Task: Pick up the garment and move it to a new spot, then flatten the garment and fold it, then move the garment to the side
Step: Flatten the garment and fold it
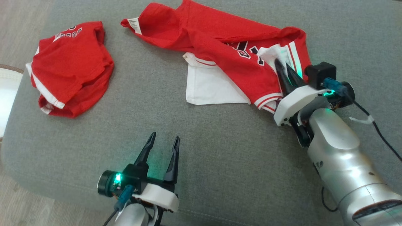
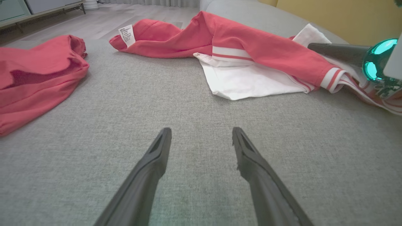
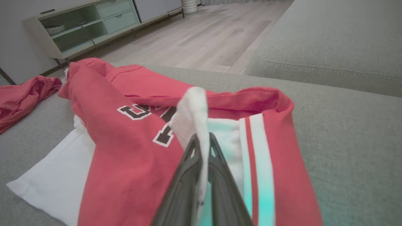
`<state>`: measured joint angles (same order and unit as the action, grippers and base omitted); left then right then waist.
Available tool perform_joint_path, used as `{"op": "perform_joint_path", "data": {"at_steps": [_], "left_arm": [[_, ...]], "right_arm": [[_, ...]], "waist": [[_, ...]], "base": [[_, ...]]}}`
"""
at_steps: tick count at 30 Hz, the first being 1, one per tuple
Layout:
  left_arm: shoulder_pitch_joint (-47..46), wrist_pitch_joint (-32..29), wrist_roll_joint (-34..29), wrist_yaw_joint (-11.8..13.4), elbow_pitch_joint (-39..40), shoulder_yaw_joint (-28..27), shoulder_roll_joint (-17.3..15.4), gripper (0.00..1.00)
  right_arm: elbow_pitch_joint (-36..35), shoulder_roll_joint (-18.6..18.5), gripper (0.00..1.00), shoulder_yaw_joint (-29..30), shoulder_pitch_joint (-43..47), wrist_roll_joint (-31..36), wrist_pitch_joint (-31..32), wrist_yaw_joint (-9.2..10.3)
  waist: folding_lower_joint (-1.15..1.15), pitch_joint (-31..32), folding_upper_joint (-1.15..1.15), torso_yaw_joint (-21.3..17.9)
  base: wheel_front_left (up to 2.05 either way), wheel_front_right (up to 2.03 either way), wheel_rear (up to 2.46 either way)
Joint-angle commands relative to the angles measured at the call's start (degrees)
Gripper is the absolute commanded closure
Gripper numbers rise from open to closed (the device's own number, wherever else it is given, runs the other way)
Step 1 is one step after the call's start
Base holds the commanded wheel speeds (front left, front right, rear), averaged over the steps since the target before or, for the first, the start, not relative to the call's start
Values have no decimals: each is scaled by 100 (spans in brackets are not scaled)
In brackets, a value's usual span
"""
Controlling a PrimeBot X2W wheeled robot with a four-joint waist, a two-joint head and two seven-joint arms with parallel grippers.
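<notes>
A red garment (image 1: 220,47) with white trim and black lettering lies crumpled across the far right of a grey cushion (image 1: 220,150). A white panel (image 1: 210,88) spills out from under it toward the near side. The right gripper (image 1: 282,67) is clenched on a pinch of white cloth at the garment's right end, drawn up into a peak between the jaws. The hold looks meant for lifting the piece to a new spot. The left gripper (image 1: 165,139), jaws spread and holding nothing, hovers over bare cushion at the near centre, well apart from the garment. It seems kept free to take a second corner. A second garment (image 1: 70,69), also red, sits bunched at the far left, clear of both grippers.

Folds break up the lettering, which cannot be read. A label (image 1: 135,25) at the garment's far left tip is too small to make out. Whether the white panel belongs to the red garment or is a separate piece cannot be told. The fingers hide how many layers are pinched.
</notes>
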<state>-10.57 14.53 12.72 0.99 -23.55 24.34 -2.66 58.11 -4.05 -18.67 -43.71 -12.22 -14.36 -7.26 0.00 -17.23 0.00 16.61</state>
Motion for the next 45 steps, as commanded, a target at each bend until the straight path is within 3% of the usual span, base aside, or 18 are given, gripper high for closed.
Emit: {"op": "perform_joint_path", "data": {"at_steps": [1,9,14,21,30,31,32,33,35,38,42,45], "left_arm": [[-153,47,30,-13,128,-124,-22,0],[138,47,-24,-8,-15,-389,-21,0],[479,47,-90,-48,-60,-590,-21,0],[608,47,-82,-93,-89,-647,-21,0],[706,47,-133,-141,-108,-689,-21,0],[714,47,-144,-152,-113,-693,-21,0],[720,47,-151,-163,-123,-692,-21,0],[719,47,-156,-171,-126,-692,-21,0],[707,47,-160,-182,-130,-687,-21,0],[688,47,-153,-186,-132,-685,-21,0],[682,47,-141,-184,-131,-680,-21,0],[660,47,-122,-179,-133,-647,-21,0]], "right_arm": [[-190,117,100,-32,-2,-32,-63,-23],[-1541,117,100,1367,206,-306,-63,-23],[-1941,84,100,2257,333,-626,-63,-23],[-1890,-316,100,2956,683,-447,-63,-23],[-1397,-881,100,3474,883,182,-63,-23],[-1302,-947,89,3566,871,295,-63,-23],[-1205,-1015,18,3652,866,458,-63,-23],[-1096,-1076,0,3753,847,629,-63,-23],[-1078,-1148,0,3934,774,990,-63,-23],[-1366,-921,0,3814,727,1375,-63,-23],[-1765,-511,0,3167,858,1473,-63,-23],[-1938,-200,0,1976,1125,1174,-63,-23]], "waist": [[0,23,0,9],[0,688,0,-243],[0,1164,0,-572],[0,1399,0,-776],[0,1288,0,-627],[0,1272,0,-602],[0,1255,0,-575],[0,1229,0,-551],[0,1192,0,-507],[0,1159,0,-478],[0,1154,0,-464],[0,1156,0,-432]], "base": [[0,0,0],[0,0,0],[0,0,0],[0,0,0],[0,0,0],[0,0,0],[0,0,0],[0,0,0],[0,0,0],[0,0,0],[0,0,0],[0,0,0]]}}
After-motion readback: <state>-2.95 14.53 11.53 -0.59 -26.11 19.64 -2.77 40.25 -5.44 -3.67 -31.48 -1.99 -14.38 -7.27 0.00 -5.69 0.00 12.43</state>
